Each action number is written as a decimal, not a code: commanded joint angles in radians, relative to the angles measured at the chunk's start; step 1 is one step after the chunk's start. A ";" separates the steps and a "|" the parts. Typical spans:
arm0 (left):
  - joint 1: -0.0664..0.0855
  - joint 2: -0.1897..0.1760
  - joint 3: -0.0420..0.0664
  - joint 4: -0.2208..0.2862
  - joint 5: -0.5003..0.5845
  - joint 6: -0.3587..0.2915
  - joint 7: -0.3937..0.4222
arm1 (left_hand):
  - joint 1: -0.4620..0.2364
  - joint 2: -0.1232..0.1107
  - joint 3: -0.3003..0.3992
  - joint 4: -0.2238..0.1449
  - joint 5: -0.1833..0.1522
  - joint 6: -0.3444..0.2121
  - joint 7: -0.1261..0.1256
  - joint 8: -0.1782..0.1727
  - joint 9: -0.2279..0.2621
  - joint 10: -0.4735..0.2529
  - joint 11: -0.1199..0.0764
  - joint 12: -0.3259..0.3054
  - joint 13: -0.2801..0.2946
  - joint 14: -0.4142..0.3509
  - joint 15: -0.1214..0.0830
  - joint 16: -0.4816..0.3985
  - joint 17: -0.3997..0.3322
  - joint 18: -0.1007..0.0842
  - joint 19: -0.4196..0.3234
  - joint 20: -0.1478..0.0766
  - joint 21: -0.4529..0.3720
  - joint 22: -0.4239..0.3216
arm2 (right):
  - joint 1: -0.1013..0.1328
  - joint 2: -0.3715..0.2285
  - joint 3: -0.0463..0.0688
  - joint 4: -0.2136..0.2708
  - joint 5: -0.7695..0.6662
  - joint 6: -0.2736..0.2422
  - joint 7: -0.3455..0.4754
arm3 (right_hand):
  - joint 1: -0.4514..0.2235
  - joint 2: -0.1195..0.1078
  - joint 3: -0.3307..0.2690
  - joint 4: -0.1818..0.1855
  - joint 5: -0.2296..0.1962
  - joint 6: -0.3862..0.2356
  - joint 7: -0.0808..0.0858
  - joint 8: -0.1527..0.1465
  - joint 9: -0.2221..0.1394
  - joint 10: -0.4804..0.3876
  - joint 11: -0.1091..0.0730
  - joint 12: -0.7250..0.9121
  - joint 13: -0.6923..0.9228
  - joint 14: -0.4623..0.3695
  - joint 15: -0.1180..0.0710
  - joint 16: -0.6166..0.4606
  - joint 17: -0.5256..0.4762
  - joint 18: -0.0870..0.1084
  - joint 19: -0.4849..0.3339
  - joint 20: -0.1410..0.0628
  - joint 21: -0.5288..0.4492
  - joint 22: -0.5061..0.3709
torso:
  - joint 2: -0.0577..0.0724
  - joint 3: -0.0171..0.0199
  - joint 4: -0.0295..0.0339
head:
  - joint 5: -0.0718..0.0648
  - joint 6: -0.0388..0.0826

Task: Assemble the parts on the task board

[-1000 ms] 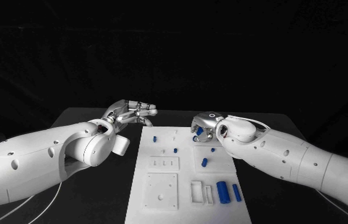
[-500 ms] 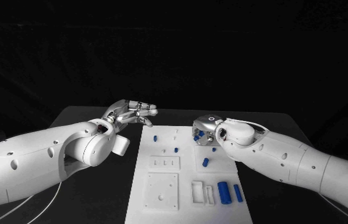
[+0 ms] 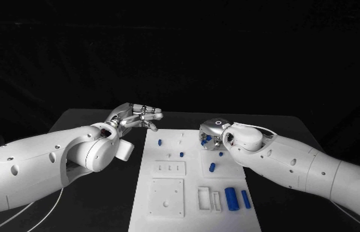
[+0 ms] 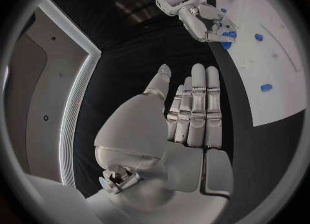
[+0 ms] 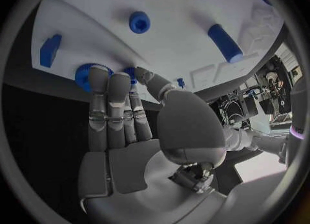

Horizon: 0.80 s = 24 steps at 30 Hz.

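right silver many-fingered hand (image 3: 210,133) reaches over the far right corner of the flat white rectangular task board (image 3: 192,201), fingertips (image 5: 98,75) at a round blue part (image 5: 83,76); whether it grasps that part cannot be told. left silver hand (image 3: 137,116) hovers off the board's far left corner, fingers extended, holding nothing. small blue cylindrical parts (image 3: 232,198) lie along the board's right side.

Black table (image 3: 90,133), matte, plain, set against dark backdrop; bare surface showing at left and right edges and far corners.
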 commanded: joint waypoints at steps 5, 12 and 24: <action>0.003 0.002 0.001 0.000 -0.004 0.020 0.001 | -0.005 -0.005 0.002 0.005 0.000 -0.003 0.006 0.000 0.001 -0.007 -0.003 -0.002 0.001 -0.004 0.001 0.001 -0.002 0.012 -0.004 0.001 0.005 0.001 | 0.000 0.001 0.000 0.004 -0.036 -0.038 -0.009 | 0.044 0.028 0.046 -0.001 -0.092 0.069 -0.009 0.008 0.009 0.089 -0.023 0.004 0.004 -0.003 -0.018 0.006 -0.001 -0.033 0.016 -0.018 0.141 0.102 | 0.005 -0.0009 -0.0014 | 0.003 0.003; 0.003 0.005 0.001 -0.003 -0.005 0.023 -0.001 | -0.005 -0.005 0.003 0.006 -0.001 -0.003 0.006 0.000 0.001 -0.008 -0.002 -0.002 0.001 -0.004 0.001 0.002 -0.002 0.012 -0.004 0.001 0.004 0.001 | 0.000 0.001 0.000 0.013 -0.044 -0.100 -0.016 | 0.057 0.024 0.079 0.011 -0.134 0.109 -0.019 0.005 0.017 0.135 -0.037 0.005 0.005 -0.004 -0.033 0.003 0.002 -0.052 0.006 -0.038 0.209 0.188 | 0.007 -0.0011 -0.0012 | 0.002 0.005; 0.003 0.008 0.001 -0.008 -0.005 0.026 -0.002 | -0.004 -0.006 0.003 0.007 -0.002 -0.002 0.006 0.000 0.001 -0.009 -0.002 -0.002 0.001 -0.004 0.001 0.003 -0.003 0.013 -0.004 0.001 0.004 0.002 | -0.001 0.012 0.001 0.045 -0.054 -0.196 -0.074 | 0.066 0.010 0.098 0.025 -0.150 0.118 -0.022 0.005 0.017 0.144 -0.040 0.005 0.005 -0.002 -0.035 -0.001 0.007 -0.055 0.024 -0.040 0.189 0.262 | 0.010 -0.0025 0.0004 | 0.012 0.014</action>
